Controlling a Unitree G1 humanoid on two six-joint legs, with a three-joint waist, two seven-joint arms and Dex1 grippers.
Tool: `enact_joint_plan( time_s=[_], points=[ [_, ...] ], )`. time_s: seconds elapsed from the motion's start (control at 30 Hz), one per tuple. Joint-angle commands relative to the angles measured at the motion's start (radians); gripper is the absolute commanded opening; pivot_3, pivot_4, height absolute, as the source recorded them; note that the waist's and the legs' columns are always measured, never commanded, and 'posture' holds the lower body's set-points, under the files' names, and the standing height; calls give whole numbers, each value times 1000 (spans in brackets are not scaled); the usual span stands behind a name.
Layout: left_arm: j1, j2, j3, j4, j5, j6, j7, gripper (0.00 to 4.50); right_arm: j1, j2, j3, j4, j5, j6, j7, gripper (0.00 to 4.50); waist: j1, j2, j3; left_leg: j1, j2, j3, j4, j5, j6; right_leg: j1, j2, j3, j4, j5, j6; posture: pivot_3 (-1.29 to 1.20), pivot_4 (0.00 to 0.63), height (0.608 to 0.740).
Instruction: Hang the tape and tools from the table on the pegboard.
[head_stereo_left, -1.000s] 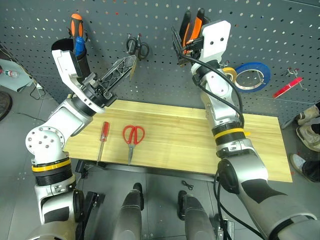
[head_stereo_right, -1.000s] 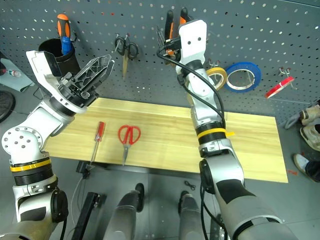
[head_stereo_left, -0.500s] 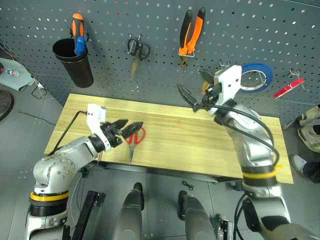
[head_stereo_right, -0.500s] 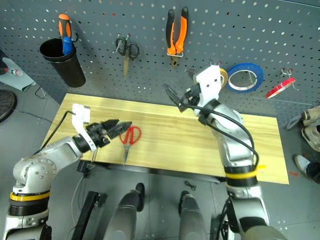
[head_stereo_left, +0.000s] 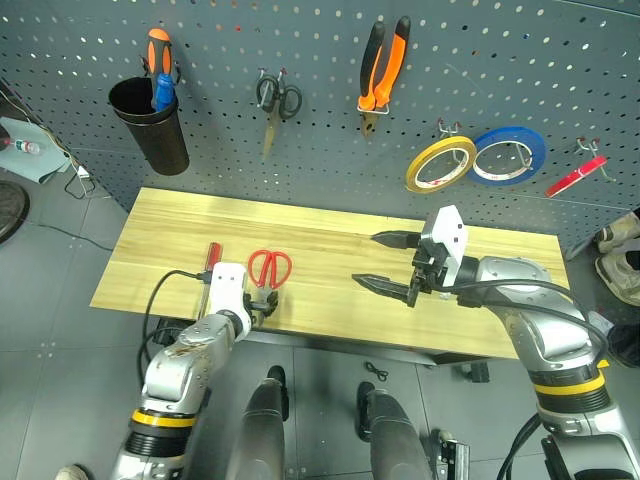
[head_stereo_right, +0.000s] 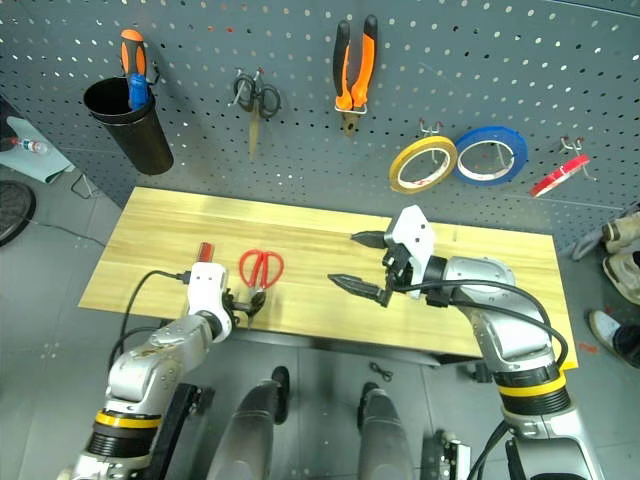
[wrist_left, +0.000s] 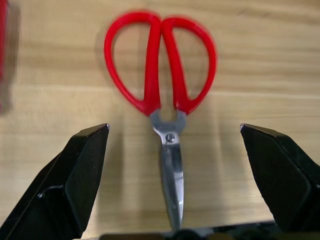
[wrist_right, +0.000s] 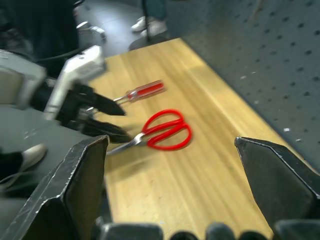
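Observation:
Red-handled scissors (head_stereo_left: 268, 268) lie shut on the table (head_stereo_left: 180, 215), blades toward its front edge. My left gripper (head_stereo_left: 262, 301) is low at that edge, open, one finger on either side of the blades (wrist_left: 171, 170) without touching them. The red-handled screwdriver (head_stereo_left: 212, 255) lies just left of the scissors. Over the middle of the table my right gripper (head_stereo_left: 366, 259) hovers open and empty, pointing left. On the pegboard (head_stereo_left: 560, 60) hang the orange-and-black pliers (head_stereo_left: 383, 60) and, at the far right, the red tape (head_stereo_left: 575, 175).
A black cup (head_stereo_left: 150, 125) with an orange and a blue screwdriver hangs at the pegboard's left. Small black scissors (head_stereo_left: 275, 95), a yellow roll (head_stereo_left: 440, 163) and a blue roll (head_stereo_left: 510, 153) hang there too. A person's shoes (head_stereo_left: 620, 260) are at the right edge.
Both arms came down from the pegboard. The right gripper left the pliers hanging and dropped over the table. The left gripper sank to the front edge at the scissors' blades.

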Motion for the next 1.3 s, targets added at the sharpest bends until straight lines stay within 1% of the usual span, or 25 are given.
enact_joint_plan(
  time_s=[0.03, 0.37, 0.47, 0.6, 0.67, 0.7, 0.73, 0.83, 0.93, 1.0, 1.1, 1.17, 1.23, 1.3],
  points=[
    [-18, -26, -14, 64, 76, -31, 15, 4500, 20, -33, 0, -38, 3, -35, 53, 4481, -1, 0, 0, 0, 0, 0, 0, 0, 0, 0, 0, 0, 0, 0, 0, -12, 388, 740],
    [-58, -103, -37, 158, 160, -49, -34, 4500, 52, -39, -9, -81, -6, -19, 25, 4481, -11, 0, 0, 0, 0, 0, 1, 0, 0, 0, 0, 0, 0, 0, 1, -37, 389, 740],
    [-66, -107, -24, 172, 184, -44, -28, 3637, 52, -38, -10, -81, -8, -21, 20, 4500, -17, 0, 0, 0, 0, 0, 1, 0, 0, 0, 0, 0, 0, 0, 1, -38, 391, 740],
    [-67, -102, -9, 158, 201, -24, -32, 1837, 41, -33, -12, -75, -8, -21, 7, 4500, -27, 0, 0, 0, 0, 0, 1, 0, 0, 0, 0, 0, 0, 0, 2, -36, 387, 740],
    [-63, -101, -5, 149, 211, -19, -33, 806, 39, -33, -12, -71, -11, -26, 3, 4500, -27, 0, 0, 0, 0, 0, 1, 0, 0, 0, 0, 0, 0, 0, 3, -36, 387, 740],
    [-61, -102, -3, 147, 215, -18, -35, 378, 37, -32, -10, -68, -15, -31, 2, 4500, -28, 0, 0, 0, 0, 0, 1, 0, 0, 0, 0, 0, 0, -1, 4, -32, 384, 740],
    [-60, -104, 0, 146, 218, -18, -37, 104, 35, -31, -9, -63, -18, -35, 1, 4500, -28, 0, 0, 0, 0, 0, 1, 0, 0, 0, 0, 0, 0, -2, 5, -29, 379, 740],
    [-56, -109, 1, 138, 225, -24, -45, 112, 33, -25, -7, -58, -21, -41, -4, 4500, -28, 0, 0, 0, 0, 0, 1, 0, 0, 0, 0, 0, 0, -3, 7, -26, 374, 740],
    [-47, -93, -27, 116, 251, -89, -79, 112, 36, -18, -10, -65, -20, -42, -11, 4500, -28, 0, 0, 0, 0, 0, 1, 0, 0, 0, 0, 0, 0, -3, 8, -20, 358, 740],
    [-31, -82, -31, 66, 256, -129, -103, 112, 39, -12, -23, -84, -8, -33, -24, 4500, -28, 0, 0, 0, 0, 0, 1, 0, 0, 0, 0, 0, 0, -2, 8, -15, 347, 740],
    [18, -40, -29, -62, 254, -188, -161, 112, 39, 4, -64, -143, 36, 3, -68, 4500, -28, 0, 0, -1, 0, 0, 1, 0, 0, -1, 0, 0, 0, 0, 10, -7, 340, 740],
    [49, -35, -6, -135, 226, -228, -191, 112, 40, 12, -81, -179, 54, 16, -94, 4500, -27, 0, 0, -2, 0, -1, 1, -3, -5, -1, 0, 0, 0, 2, 8, 4, 332, 740],
    [87, -20, 21, -250, 217, -333, -224, 112, 22, 27, -100, -236, 98, 60, -136, 4500, -26, -1, 0, -2, 0, -1, 1, -4, -6, -1, 0, 0, -1, 3, 5, 15, 317, 740],
    [117, -5, 31, -326, 231, -399, -243, 112, -8, 49, -119, -278, 150, 105, -180, 4500, -27, -1, -1, -2, 0, 0, 1, -4, -7, 0, 0, -1, -2, 4, 5, 23, 312, 740]
  ],
)
